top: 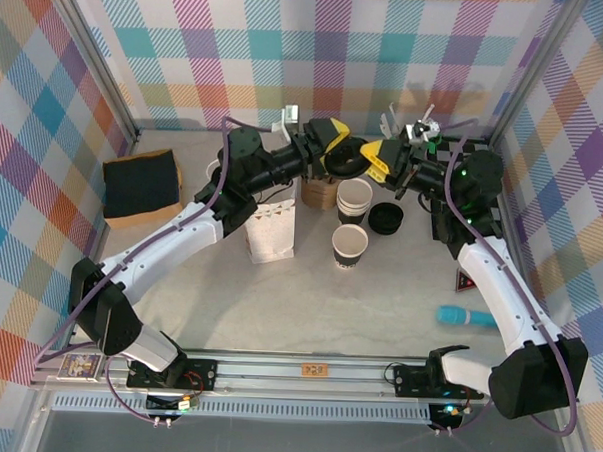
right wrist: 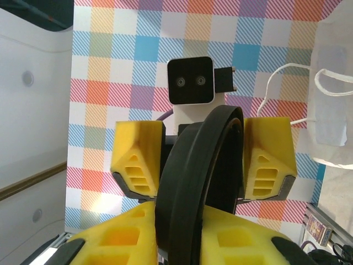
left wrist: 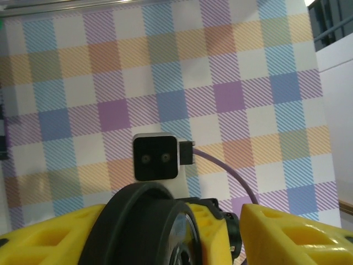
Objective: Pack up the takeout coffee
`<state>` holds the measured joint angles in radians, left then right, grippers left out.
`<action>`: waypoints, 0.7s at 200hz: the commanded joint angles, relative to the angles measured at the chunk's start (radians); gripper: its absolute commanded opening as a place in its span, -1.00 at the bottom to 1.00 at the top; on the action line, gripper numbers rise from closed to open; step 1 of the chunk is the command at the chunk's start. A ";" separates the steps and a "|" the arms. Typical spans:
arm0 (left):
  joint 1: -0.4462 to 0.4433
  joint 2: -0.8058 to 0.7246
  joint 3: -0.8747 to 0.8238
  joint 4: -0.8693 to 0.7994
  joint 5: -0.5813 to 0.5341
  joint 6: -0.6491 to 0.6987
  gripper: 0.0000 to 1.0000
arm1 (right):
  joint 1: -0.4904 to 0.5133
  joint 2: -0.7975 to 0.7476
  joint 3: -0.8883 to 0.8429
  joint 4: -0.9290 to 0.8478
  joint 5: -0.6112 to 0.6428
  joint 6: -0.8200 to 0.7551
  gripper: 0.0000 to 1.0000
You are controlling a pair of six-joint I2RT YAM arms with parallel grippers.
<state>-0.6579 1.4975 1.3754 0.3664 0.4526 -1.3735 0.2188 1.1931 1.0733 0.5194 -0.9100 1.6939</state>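
Observation:
The takeout coffee cup [top: 349,245], white at the rim and dark below, stands open-topped on the table in front of the arms. Above and behind it both grippers meet around a round black lid [top: 348,168]. My right gripper [top: 377,161] [right wrist: 185,243] is shut on the lid [right wrist: 193,182], which stands edge-on between its yellow fingers. My left gripper [top: 337,147] [left wrist: 174,237] faces it with its yellow fingers [right wrist: 138,160] spread either side of the lid [left wrist: 143,226], a gap showing beside it.
A stack of paper cups [top: 355,198] and a pile of black lids [top: 386,219] stand just behind the coffee cup. A white paper bag [top: 271,232] [right wrist: 333,110] stands left of it. A black pad on a box [top: 141,187] lies far left, a teal object [top: 466,317] near right.

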 commanded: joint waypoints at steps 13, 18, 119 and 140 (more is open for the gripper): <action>0.021 -0.064 -0.029 -0.057 0.023 0.047 0.33 | -0.048 -0.054 -0.047 0.020 -0.016 0.008 -0.58; 0.024 -0.066 -0.033 -0.069 0.021 0.052 0.34 | -0.053 -0.060 -0.056 0.018 -0.019 0.008 -0.58; -0.003 -0.113 -0.051 -0.393 -0.007 0.265 0.36 | -0.093 -0.109 -0.317 0.119 -0.052 0.005 -0.59; -0.021 -0.121 -0.082 -0.416 -0.020 0.282 0.36 | -0.093 -0.095 -0.403 0.209 -0.056 0.019 -0.58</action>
<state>-0.6559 1.4105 1.3258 0.0277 0.4446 -1.1561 0.1307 1.1011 0.7433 0.5922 -0.9405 1.6985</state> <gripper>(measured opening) 0.680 0.208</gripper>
